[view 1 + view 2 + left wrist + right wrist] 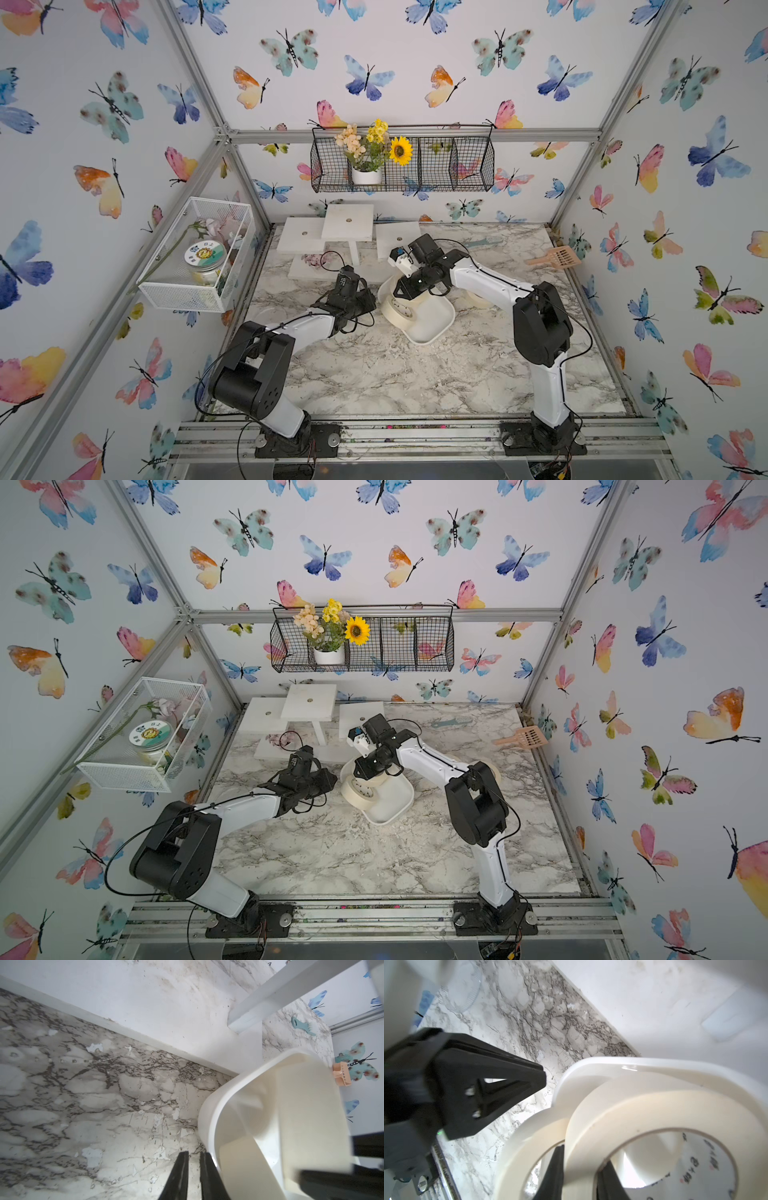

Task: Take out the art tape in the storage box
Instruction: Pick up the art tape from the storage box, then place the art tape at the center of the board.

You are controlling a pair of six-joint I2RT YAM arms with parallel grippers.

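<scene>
The storage box point(436, 328) point(397, 810) is a shallow white tray on the marble table. My right gripper point(401, 293) point(361, 773) point(583, 1155) hangs over its far end, shut on the wall of one art tape roll point(654, 1109). One finger is inside the core and the other outside. A second cream roll point(397, 311) point(517, 1147) leans against the held one at the box's left rim. A third roll point(478, 300) lies on the table, half hidden behind the right forearm. My left gripper point(371, 302) point(194, 1159) is shut and empty, just left of the box rim point(207, 1109).
A white stepped stand point(347, 222) stands just behind the box. A teal brush point(486, 242) and a peach scoop point(555, 257) lie at the back right. A white wire-mesh basket point(195, 257) hangs on the left wall and a black wire basket point(403, 164) on the back wall.
</scene>
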